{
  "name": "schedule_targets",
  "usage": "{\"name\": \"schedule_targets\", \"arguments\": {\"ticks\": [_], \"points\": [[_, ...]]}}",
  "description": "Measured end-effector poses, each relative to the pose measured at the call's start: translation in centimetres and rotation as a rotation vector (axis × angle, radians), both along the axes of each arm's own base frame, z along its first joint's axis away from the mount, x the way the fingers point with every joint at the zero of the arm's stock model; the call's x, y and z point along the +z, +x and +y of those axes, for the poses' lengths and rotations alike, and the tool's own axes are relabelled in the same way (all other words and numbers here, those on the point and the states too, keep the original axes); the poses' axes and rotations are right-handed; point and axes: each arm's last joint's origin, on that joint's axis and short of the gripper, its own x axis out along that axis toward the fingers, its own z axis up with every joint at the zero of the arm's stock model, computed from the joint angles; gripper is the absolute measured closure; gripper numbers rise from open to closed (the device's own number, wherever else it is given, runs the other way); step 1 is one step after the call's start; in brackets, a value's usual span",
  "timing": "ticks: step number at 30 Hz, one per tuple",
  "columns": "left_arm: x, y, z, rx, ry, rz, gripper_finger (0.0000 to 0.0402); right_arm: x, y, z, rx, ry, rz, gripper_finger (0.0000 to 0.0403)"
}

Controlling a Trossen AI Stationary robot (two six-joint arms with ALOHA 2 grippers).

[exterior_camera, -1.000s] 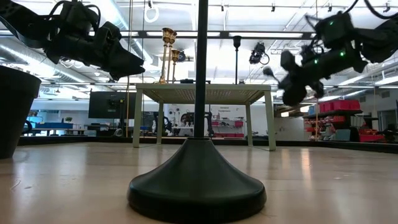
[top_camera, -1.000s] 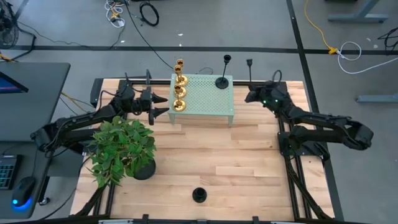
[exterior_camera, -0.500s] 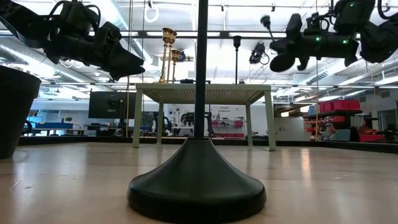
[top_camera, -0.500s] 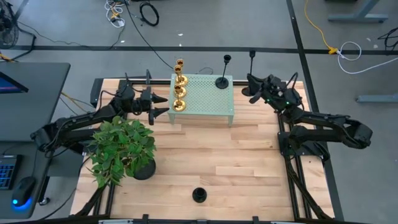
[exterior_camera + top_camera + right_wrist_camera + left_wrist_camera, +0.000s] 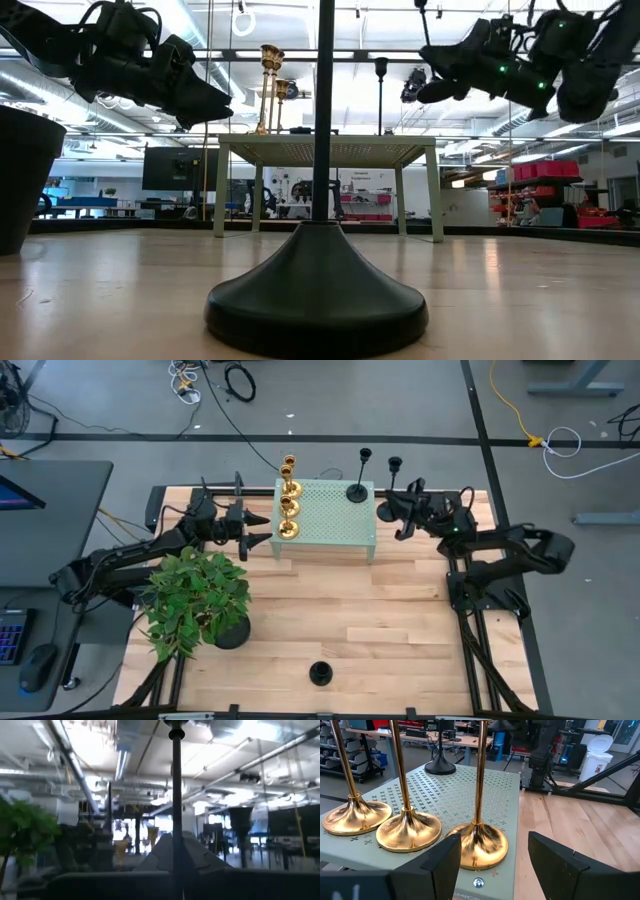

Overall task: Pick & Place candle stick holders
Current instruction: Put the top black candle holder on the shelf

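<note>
the black candle holder (image 5: pixel 391 487) stands upright, clamped in the right gripper (image 5: pixel 400 512), now nearer the stand (image 5: pixel 325 520); left gripper (image 5: pixel 262 527) is part open.

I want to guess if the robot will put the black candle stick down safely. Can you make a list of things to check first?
1. Right gripper shut on the black holder: ok, the stem stands up between its fingers in the right wrist view.
2. Holder over the green stand: not ok, it is beside the stand's right edge.
3. Free room on the stand: ok, bare top lies between the three gold holders and the black holder already standing there.
4. Left gripper out of the way: ok, open, at the stand's left side.
5. Carried holder's base level: cannot tell.
6. Last black holder waiting at the table's near edge: ok.
</note>
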Motion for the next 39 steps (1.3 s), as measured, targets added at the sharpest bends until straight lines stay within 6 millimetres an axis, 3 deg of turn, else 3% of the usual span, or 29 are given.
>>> {"name": "schedule_targets", "arguments": {"ticks": [5, 10, 15, 25, 32, 39], "points": [[0.0, 0.0, 0.0, -0.001, 0.001, 0.0, 0.017, -0.7, 1.6, -1.2, 0.01, 0.018, 0.04, 0.0401], [0.0, 0.0, 0.0, 0.0, 0.0, 0.001, 0.017, 0.5, 4.1, -2.5, 0.123, -0.072, 0.058, 0.0401], [0.0, 0.0, 0.0, 0.0, -0.002, 0.002, 0.017, -0.8, 5.7, -3.7, 0.2, -0.062, 0.112, 0.0401], [-0.1, 0.0, 0.0, -0.001, -0.005, 0.01, 0.017, -2.4, 6.3, -4.2, 0.162, -0.036, 0.153, 0.0399], [-0.1, 0.0, 0.0, 0.0, -0.006, 0.009, 0.017, -2.6, 6.4, -4.4, 0.125, 0.045, 0.151, 0.0399], [-0.1, 0.0, 0.0, -0.001, -0.007, 0.009, 0.017, -2.6, 6.6, -4.1, 0.125, 0.011, 0.152, 0.0399]]}}
